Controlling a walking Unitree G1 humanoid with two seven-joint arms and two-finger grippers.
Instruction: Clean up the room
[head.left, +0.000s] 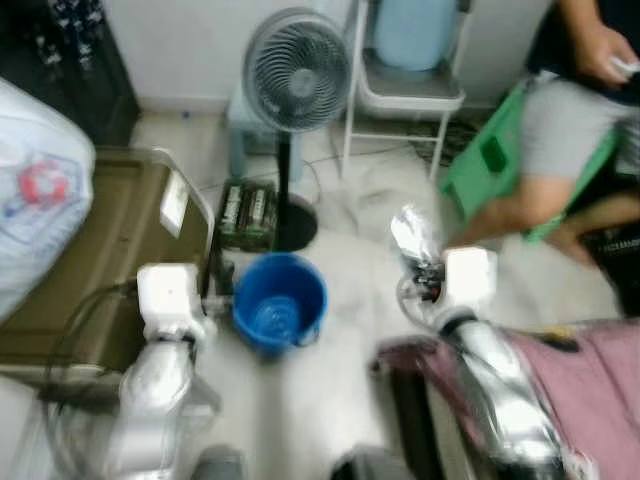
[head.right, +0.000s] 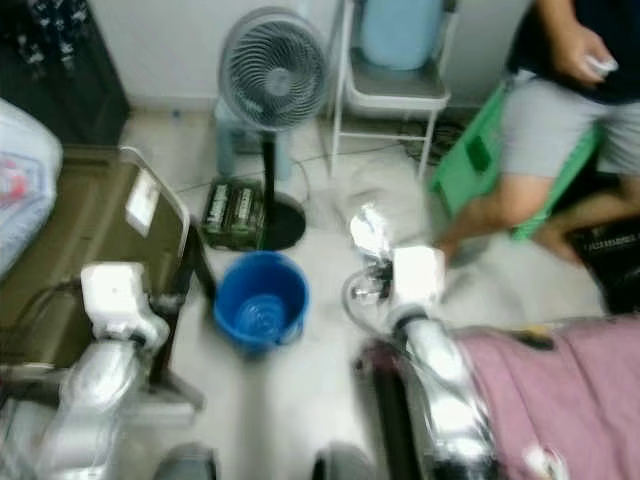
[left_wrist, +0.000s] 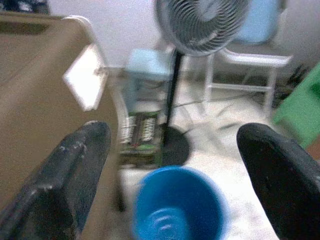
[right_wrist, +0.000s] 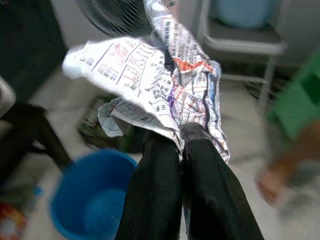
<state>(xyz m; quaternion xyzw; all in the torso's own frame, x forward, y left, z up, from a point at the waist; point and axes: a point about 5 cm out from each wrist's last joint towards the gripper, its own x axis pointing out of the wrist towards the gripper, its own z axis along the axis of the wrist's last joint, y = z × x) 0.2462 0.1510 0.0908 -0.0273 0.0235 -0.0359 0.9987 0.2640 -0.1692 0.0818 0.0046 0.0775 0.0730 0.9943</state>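
Note:
A blue bucket (head.left: 280, 302) stands on the pale floor between my two arms. My right gripper (right_wrist: 181, 135) is shut on a crumpled printed paper wrapper (right_wrist: 150, 75), held up to the right of the bucket and above floor level; the same wrapper (head.left: 412, 235) glints silver in the left eye view. My left gripper (left_wrist: 175, 150) is open with nothing between its fingers (left_wrist: 70, 170), hovering just left of the bucket (left_wrist: 177, 205), beside an olive-brown box (head.left: 90, 250).
A standing fan (head.left: 296, 70) with a round black base stands behind the bucket, next to a green-black pack (head.left: 245, 213). A white chair (head.left: 405, 95), a green stool (head.left: 490, 160) and a seated person's legs (head.left: 560, 160) are at the right. Pink cloth (head.left: 590, 390) lies near right.

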